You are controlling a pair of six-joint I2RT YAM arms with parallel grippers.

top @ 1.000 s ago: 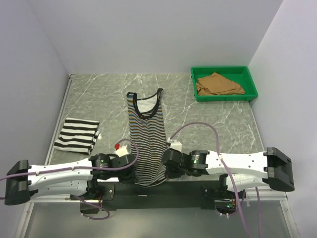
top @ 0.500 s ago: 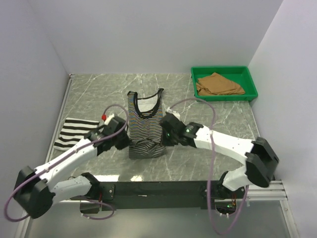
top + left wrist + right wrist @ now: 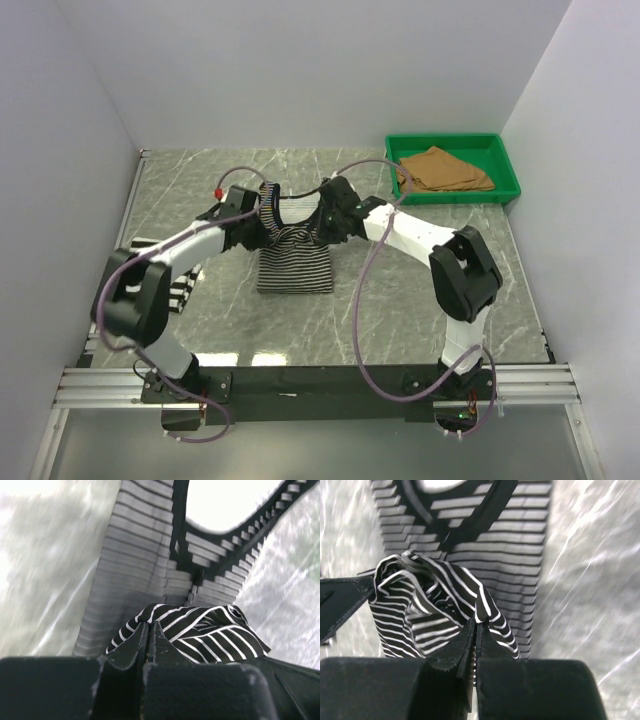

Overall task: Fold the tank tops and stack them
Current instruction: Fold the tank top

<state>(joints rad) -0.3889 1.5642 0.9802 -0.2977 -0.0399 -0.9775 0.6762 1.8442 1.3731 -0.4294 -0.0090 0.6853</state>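
Right, from the top camera: nearest the bases, mid-left of frame, the wide-striped tank top (image 3: 183, 287) lies folded on the table (image 3: 420, 280), partly covered by the left arm (image 3: 190, 250). At frame centre the thin-striped tank top (image 3: 295, 270) is doubled over. Its near part lies flat as a neat rectangle, and the cloth above that is gathered and lifted off the surface. The left gripper (image 3: 268, 230) and right gripper (image 3: 318, 232) sit just beyond, one at each side of that raised cloth, close together. Jaw state is hard to read from up there. The wrist cameras settle it: left gripper (image 3: 150, 630) has both fingers pressed together with a striped bunch squeezed between them and spilling to the right, and right gripper (image 3: 476, 625) is likewise pinched tight on a crumpled wad that spills to the left. Both wrist views also show the black-trimmed neckline and straps lying flat on the table past the pinch, blurred; the top view has the neckline in plain sight between the grippers. Only the top view shows the far right corner, where the tan tank top (image 3: 440, 170) lies loosely folded inside the green tray (image 3: 455, 140), well apart from both arms.
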